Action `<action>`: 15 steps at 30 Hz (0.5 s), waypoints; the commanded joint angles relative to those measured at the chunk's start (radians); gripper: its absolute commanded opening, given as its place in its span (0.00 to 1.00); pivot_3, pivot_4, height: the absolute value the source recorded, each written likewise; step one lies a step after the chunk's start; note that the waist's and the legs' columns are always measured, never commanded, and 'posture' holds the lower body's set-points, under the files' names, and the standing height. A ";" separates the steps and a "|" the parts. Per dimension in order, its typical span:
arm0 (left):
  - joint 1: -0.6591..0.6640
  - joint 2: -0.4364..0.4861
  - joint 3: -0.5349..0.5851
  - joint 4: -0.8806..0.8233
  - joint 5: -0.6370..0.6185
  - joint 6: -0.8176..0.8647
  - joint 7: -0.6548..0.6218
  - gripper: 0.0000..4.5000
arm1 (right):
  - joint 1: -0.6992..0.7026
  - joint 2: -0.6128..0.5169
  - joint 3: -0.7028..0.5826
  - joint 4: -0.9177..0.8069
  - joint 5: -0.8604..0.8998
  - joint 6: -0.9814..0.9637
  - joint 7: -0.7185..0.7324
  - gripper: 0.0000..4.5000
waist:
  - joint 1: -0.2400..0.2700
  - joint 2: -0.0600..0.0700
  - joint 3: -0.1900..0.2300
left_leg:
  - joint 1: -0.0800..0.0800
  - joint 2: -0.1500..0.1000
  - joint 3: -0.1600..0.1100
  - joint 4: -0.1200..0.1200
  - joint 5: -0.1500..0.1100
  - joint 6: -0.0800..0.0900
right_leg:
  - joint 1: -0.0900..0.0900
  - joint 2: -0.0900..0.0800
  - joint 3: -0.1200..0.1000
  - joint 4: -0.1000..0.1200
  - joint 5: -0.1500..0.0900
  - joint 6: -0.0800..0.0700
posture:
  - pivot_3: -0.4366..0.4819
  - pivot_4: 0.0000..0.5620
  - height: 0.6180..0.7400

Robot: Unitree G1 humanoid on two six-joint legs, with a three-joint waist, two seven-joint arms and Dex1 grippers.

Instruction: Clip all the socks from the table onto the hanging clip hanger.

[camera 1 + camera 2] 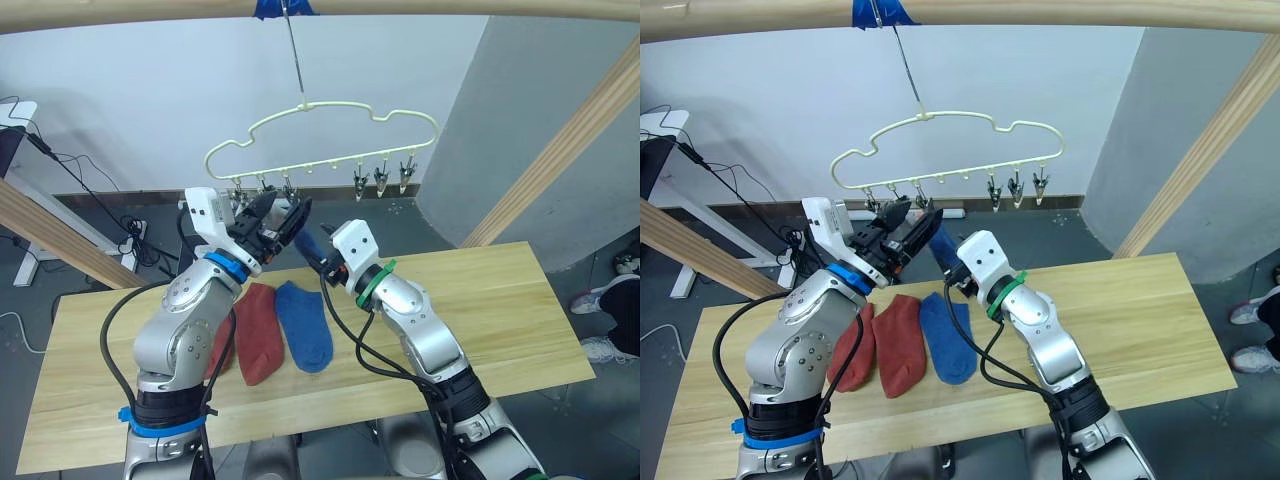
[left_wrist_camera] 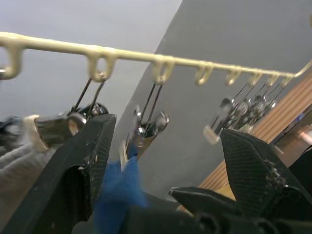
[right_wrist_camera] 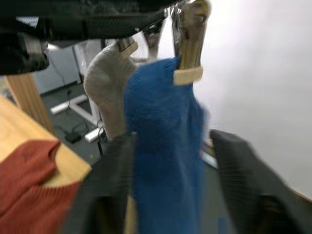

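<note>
Left gripper: jaws spread around a small metal clip of the pale yellow wire clip hanger.
Right gripper: jaws spread, the blue fabric sock hanging between them.
Light wood table: two rust-red socks and one blue sock near its left end.

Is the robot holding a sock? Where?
Cannot tell: the hanging blue sock is at the right end effector, its top edge in a clip.

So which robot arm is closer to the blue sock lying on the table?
Right. The right tool is up at the hanging blue sock; the left tool is higher, at the clip hanger.
</note>
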 commanded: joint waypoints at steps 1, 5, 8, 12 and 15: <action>0.037 0.047 -0.012 -0.050 0.037 -0.048 -0.059 0.84 | 0.052 -0.087 0.028 -0.100 -0.018 0.013 0.072 0.57 | 0.001 0.000 0.000 | 0.000 0.000 0.000 0.000 0.000 0.000 | 0.000 0.000 0.000 0.000 0.000 0.000 | 0.20 0.41 1.00; 0.095 0.125 -0.041 -0.076 0.064 -0.095 -0.170 0.84 | 0.108 -0.199 0.010 -0.219 0.000 0.070 0.132 0.57 | 0.001 0.000 0.000 | 0.000 0.000 0.001 0.000 0.000 0.000 | 0.000 0.000 0.000 0.000 0.000 0.000 | 0.20 0.41 1.00; 0.123 0.172 -0.040 -0.084 0.058 -0.111 -0.235 0.84 | 0.122 -0.251 -0.028 -0.290 0.020 0.117 0.152 0.57 | 0.000 0.000 0.000 | 0.000 0.000 0.001 0.000 0.000 0.000 | 0.000 0.000 0.000 0.000 0.000 0.000 | 0.20 0.41 1.00; 0.167 0.264 -0.036 -0.090 0.074 -0.168 -0.366 0.84 | 0.127 -0.330 -0.095 -0.395 0.027 0.172 0.170 0.57 | 0.000 0.000 -0.001 | 0.001 0.001 0.001 0.000 0.000 0.000 | 0.000 0.001 0.001 0.001 0.000 -0.001 | 0.20 0.40 1.00; 0.179 0.292 -0.029 -0.087 0.062 -0.183 -0.407 0.84 | 0.120 -0.344 -0.129 -0.445 0.071 0.220 0.185 0.57 | 0.001 0.000 -0.002 | 0.001 0.001 0.001 0.001 0.001 0.000 | 0.000 0.001 0.001 0.001 0.000 -0.001 | 0.20 0.39 1.00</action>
